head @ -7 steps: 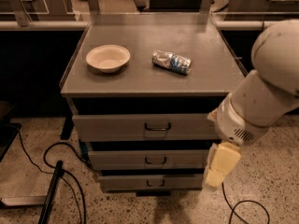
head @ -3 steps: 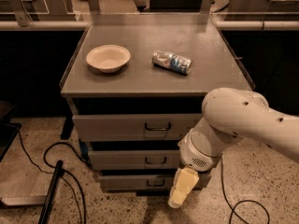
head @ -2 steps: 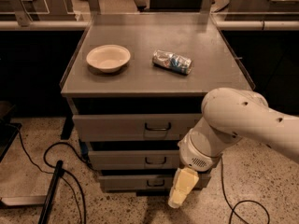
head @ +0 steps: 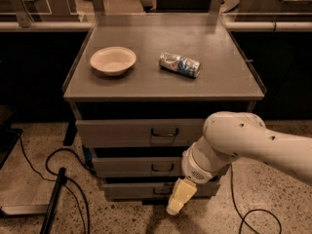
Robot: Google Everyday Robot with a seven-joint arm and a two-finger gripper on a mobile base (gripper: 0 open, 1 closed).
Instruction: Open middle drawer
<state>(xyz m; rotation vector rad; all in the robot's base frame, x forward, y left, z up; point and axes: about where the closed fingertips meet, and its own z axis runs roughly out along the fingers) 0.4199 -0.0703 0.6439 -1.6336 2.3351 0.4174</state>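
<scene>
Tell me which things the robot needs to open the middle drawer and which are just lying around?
For the job: middle drawer, its loop handle, gripper hanging in front of the drawers.
Just lying about: bowl and crushed can on the cabinet top, cables on the floor.

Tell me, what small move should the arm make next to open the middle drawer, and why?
Probably lower the gripper a little more and slightly left, toward the handle of the middle drawer. That drawer looks closed, and the gripper hangs in front of the drawers, still a little above and just right of the handle.
</scene>
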